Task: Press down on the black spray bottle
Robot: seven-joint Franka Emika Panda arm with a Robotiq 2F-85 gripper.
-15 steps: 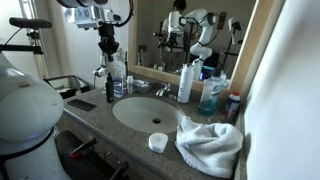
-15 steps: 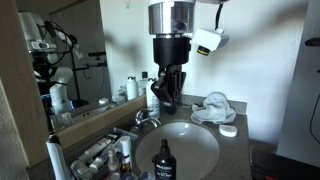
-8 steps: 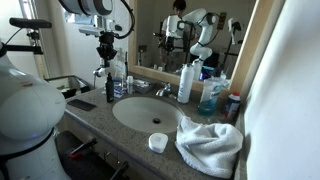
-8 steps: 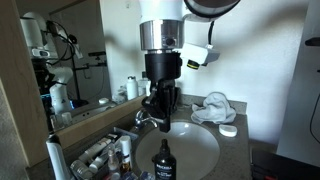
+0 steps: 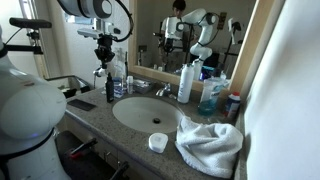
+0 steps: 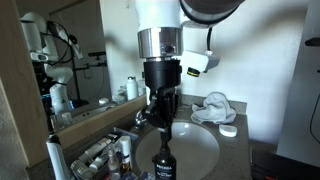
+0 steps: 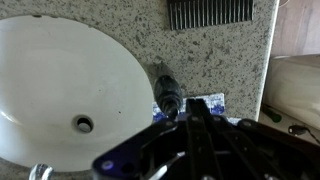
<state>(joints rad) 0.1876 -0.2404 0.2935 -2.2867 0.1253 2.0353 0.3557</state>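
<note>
hand (image 6: pixel 163 126) closed | above black spray bottle (image 6: pixel 163 160) | contents unseen

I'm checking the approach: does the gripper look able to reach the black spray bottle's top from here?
Probably yes. The gripper hangs directly above the black spray bottle, with nothing between them in an exterior view; the sink basin beside it leaves the descent free.

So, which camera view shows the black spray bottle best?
In an exterior view the black spray bottle stands close and large. In an exterior view it looks tiny; the wrist view shows only its top.
</note>
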